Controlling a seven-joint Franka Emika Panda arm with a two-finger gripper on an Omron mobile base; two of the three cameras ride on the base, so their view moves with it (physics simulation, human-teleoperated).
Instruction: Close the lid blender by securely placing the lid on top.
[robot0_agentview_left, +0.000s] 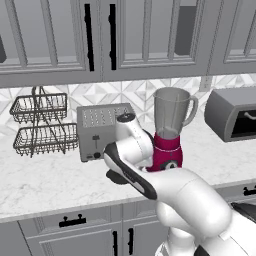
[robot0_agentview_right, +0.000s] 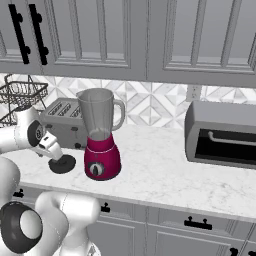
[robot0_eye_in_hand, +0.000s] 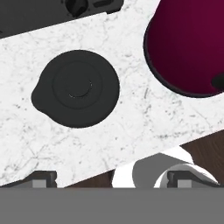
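The black round lid (robot0_eye_in_hand: 76, 87) lies flat on the white marble counter (robot0_eye_in_hand: 131, 127), its small knob in the centre. It also shows as the lid (robot0_agentview_right: 64, 163) just left of the blender and as the lid (robot0_agentview_left: 116, 177), half hidden behind my arm. The blender (robot0_agentview_left: 170, 132) has a magenta base (robot0_eye_in_hand: 188, 43) and a clear grey jar (robot0_agentview_right: 100, 115) with an uncovered mouth. My gripper (robot0_eye_in_hand: 114, 179) hovers above the lid, open wide, with nothing between its fingertips (robot0_eye_in_hand: 41, 179). In the right base view the hand slopes down toward the lid from the left.
A silver toaster (robot0_agentview_left: 102, 130) stands behind the lid against the backsplash. A two-tier wire basket (robot0_agentview_left: 40, 125) is at the far left and a grey bread box (robot0_agentview_right: 222, 135) at the right. Upper cabinets hang above the jar. The counter's front edge (robot0_agentview_right: 150, 202) runs close to the lid.
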